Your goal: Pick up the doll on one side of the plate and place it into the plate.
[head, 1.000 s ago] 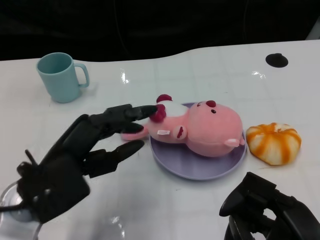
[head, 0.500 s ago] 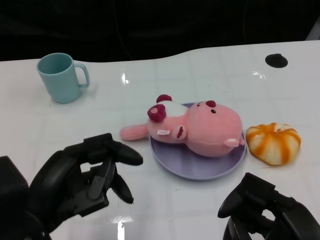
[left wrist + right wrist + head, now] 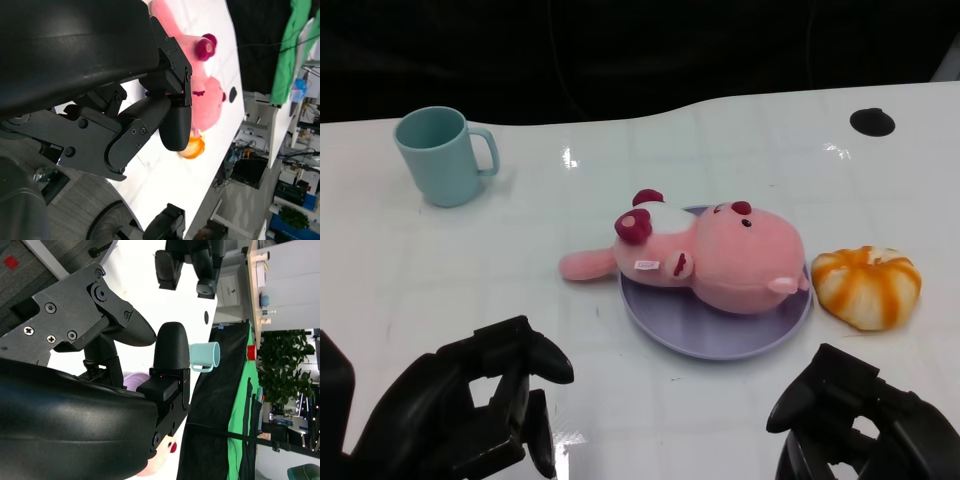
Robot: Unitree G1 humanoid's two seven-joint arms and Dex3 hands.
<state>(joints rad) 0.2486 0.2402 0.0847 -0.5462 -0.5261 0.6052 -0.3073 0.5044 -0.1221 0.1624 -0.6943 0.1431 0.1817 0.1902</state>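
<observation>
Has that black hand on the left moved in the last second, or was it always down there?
Yes. The left hand has drawn back from the pink doll on the plate toward the table's near edge, fingers now curled in.

Lighting: bright and even, supplied from overhead. Small glare spots are seen on the glossy white table (image 3: 620, 140); soft, faint shadows are cast beneath objects. Background is left dark. Wrist views: near black hand shells are rendered large, slightly soft, backgrounds sharp.

A white table (image 3: 740, 130) stands before black and green drapes (image 3: 235, 405).
</observation>
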